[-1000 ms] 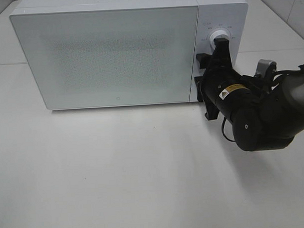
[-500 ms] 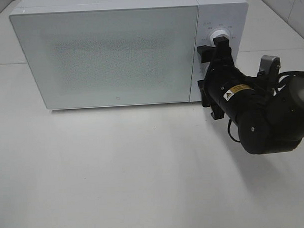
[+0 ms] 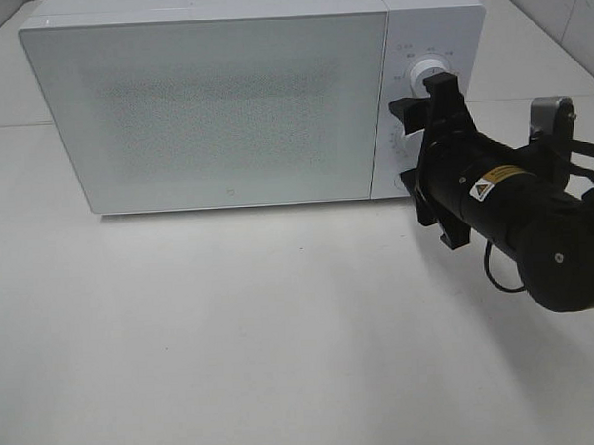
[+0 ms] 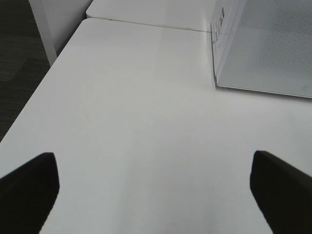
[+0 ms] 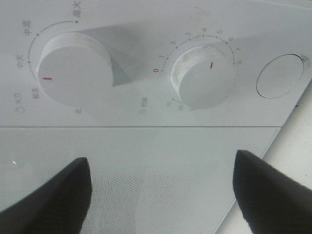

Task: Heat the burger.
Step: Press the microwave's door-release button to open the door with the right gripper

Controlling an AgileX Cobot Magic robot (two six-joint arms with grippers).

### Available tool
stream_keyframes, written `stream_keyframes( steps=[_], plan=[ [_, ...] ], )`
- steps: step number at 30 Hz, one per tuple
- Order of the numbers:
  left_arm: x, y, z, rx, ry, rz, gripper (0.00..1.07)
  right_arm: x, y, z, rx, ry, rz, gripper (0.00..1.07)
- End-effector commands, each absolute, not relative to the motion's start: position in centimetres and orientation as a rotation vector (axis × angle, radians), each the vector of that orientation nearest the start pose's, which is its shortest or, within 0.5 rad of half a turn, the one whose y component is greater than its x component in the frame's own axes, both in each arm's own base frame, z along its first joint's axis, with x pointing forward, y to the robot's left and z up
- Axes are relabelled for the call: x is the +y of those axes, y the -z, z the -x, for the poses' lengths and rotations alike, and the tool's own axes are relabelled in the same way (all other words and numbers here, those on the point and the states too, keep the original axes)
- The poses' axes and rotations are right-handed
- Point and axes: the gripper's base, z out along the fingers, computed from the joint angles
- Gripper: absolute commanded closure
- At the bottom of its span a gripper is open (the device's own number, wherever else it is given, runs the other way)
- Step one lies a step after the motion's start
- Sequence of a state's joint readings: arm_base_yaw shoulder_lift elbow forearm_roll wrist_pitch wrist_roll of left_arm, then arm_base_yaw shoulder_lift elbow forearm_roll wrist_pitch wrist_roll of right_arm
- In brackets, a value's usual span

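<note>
The burger is out of view. The white microwave [image 3: 225, 108] stands at the back of the table with its door closed. My right gripper [image 3: 411, 140] is open and empty, close in front of the control panel. In the right wrist view it [image 5: 161, 195] faces the upper knob [image 5: 73, 73] and the timer knob [image 5: 204, 78], whose red mark points between 4 and 5. Neither finger touches a knob. My left gripper [image 4: 156, 195] is open and empty above bare table, left of the microwave [image 4: 263, 48].
A round button [image 5: 282, 75] sits beside the timer knob on the panel. The white table [image 3: 233, 332] runs in front of the microwave. Its left edge [image 4: 39, 92] drops to dark floor. The upper knob also shows in the high view [image 3: 426, 70].
My right arm has shifted to the right and a little toward the front, and its wrist has turned. The gripper has drawn slightly back from the knobs. The microwave has not moved.
</note>
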State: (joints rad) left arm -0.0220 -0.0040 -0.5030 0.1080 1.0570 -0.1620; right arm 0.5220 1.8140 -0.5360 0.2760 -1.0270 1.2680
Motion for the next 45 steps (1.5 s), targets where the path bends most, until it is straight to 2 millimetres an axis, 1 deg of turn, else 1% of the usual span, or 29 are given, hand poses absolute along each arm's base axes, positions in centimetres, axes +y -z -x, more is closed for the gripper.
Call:
stream_keyframes(
  steps=[1, 3, 5, 6, 8, 11, 13, 14, 15, 17, 19, 20, 21, 22, 23, 24, 25, 28, 29, 31, 33, 34, 35, 36, 37, 39, 42, 44, 45],
  plan=[
    [0.8, -28.0, 0.8, 1.99, 0.001, 0.141, 0.06, 13.2, -16.0, -26.9, 1.692, -1.125, -0.9, 0.31],
    [0.8, -28.0, 0.8, 1.99, 0.001, 0.141, 0.06, 13.1, -16.2, -26.7, 1.705, -1.114, -0.88, 0.31],
    [0.8, -28.0, 0.8, 1.99, 0.001, 0.141, 0.06, 13.2, -17.2, -26.3, 1.765, -1.082, -0.81, 0.31],
    [0.8, -28.0, 0.8, 1.99, 0.001, 0.141, 0.06, 13.2, -17.2, -26.3, 1.765, -1.082, -0.81, 0.31],
    [0.8, -28.0, 0.8, 1.99, 0.001, 0.141, 0.06, 13.2, -18.2, -25.5, 1.866, -0.998, -0.675, 0.31],
    [0.8, -28.0, 0.8, 1.99, 0.001, 0.141, 0.06, 13.2, -18.5, -25.3, 1.895, -0.971, -0.638, 0.31],
    [0.8, -28.0, 0.8, 1.99, 0.001, 0.141, 0.06, 13.0, -19.3, -24.6, 1.963, -0.904, -0.54, 0.31],
    [0.8, -28.0, 0.8, 1.99, 0.001, 0.141, 0.06, 13.0, -19.3, -24.6, 1.963, -0.904, -0.54, 0.31],
    [0.8, -28.0, 0.8, 1.99, 0.001, 0.141, 0.06, 12.9, -19.9, -24.0, 2.014, -0.847, -0.447, 0.31],
    [0.8, -28.0, 0.8, 1.99, 0.001, 0.141, 0.06, 12.8, -20.1, -23.7, 2.032, -0.822, -0.408, 0.31],
    [0.8, -28.0, 0.8, 1.99, 0.001, 0.141, 0.06, 12.4, -21.2, -22.6, 2.091, -0.702, -0.205, 0.31],
    [0.8, -28.0, 0.8, 1.99, 0.001, 0.141, 0.06, 12.4, -21.2, -22.6, 2.091, -0.702, -0.205, 0.31],
    [0.8, -28.0, 0.8, 1.99, 0.001, 0.141, 0.06, 12.2, -21.5, -22.3, 2.101, -0.667, -0.142, 0.31],
    [0.8, -28.0, 0.8, 1.99, 0.001, 0.141, 0.06, 12.0, -22.1, -21.7, 2.114, -0.608, -0.031, 0.31],
    [0.8, -28.0, 0.8, 1.99, 0.001, 0.141, 0.06, 12.0, -22.1, -21.7, 2.114, -0.608, -0.031, 0.31],
    [0.8, -28.0, 0.8, 1.99, 0.001, 0.141, 0.06, 11.8, -22.4, -21.3, 2.119, -0.578, 0.028, 0.3],
    [0.8, -28.0, 0.8, 1.99, 0.001, 0.141, 0.06, 11.6, -22.9, -20.6, 2.131, -0.524, 0.135, 0.29],
    [0.8, -28.0, 0.8, 1.99, 0.001, 0.141, 0.06, 11.4, -23.3, -20.2, 2.144, -0.502, 0.182, 0.27],
    [0.8, -28.0, 0.8, 1.99, 0.001, 0.141, 0.06, 11.2, -24.0, -19.5, 2.174, -0.459, 0.275, 0.25],
    [0.8, -28.0, 0.8, 1.99, 0.001, 0.141, 0.06, 11.0, -24.4, -19.2, 2.187, -0.443, 0.317, 0.24],
    [0.8, -28.0, 0.8, 1.99, 0.001, 0.141, 0.06, 10.5, -26.2, -18.1, 2.232, -0.368, 0.459, 0.22],
    [0.8, -28.0, 0.8, 1.99, 0.001, 0.141, 0.06, 10.5, -26.2, -18.1, 2.232, -0.368, 0.459, 0.22],
    [0.8, -28.0, 0.8, 1.99, 0.001, 0.141, 0.06, 10.3, -26.7, -17.8, 2.247, -0.351, 0.479, 0.23],
    [0.8, -28.0, 0.8, 1.99, 0.001, 0.141, 0.06, 9.9, -27.7, -17.2, 2.27, -0.31, 0.521, 0.23],
    [0.8, -28.0, 0.8, 1.99, 0.001, 0.141, 0.06, 9.9, -27.7, -17.2, 2.27, -0.31, 0.521, 0.23],
    [0.8, -28.0, 0.8, 1.99, 0.001, 0.141, 0.06, 9.0, -29.0, -16.1, 2.3, -0.263, 0.554, 0.24],
    [0.8, -28.0, 0.8, 1.99, 0.001, 0.141, 0.06, 8.8, -29.2, -15.7, 2.309, -0.254, 0.56, 0.24],
    [0.8, -28.0, 0.8, 1.99, 0.001, 0.141, 0.06, 7.5, -29.9, -13.8, 2.346, -0.213, 0.58, 0.25],
    [0.8, -28.0, 0.8, 1.99, 0.001, 0.141, 0.06, 7.2, -30.1, -13.3, 2.344, -0.203, 0.583, 0.25]
  ],
)
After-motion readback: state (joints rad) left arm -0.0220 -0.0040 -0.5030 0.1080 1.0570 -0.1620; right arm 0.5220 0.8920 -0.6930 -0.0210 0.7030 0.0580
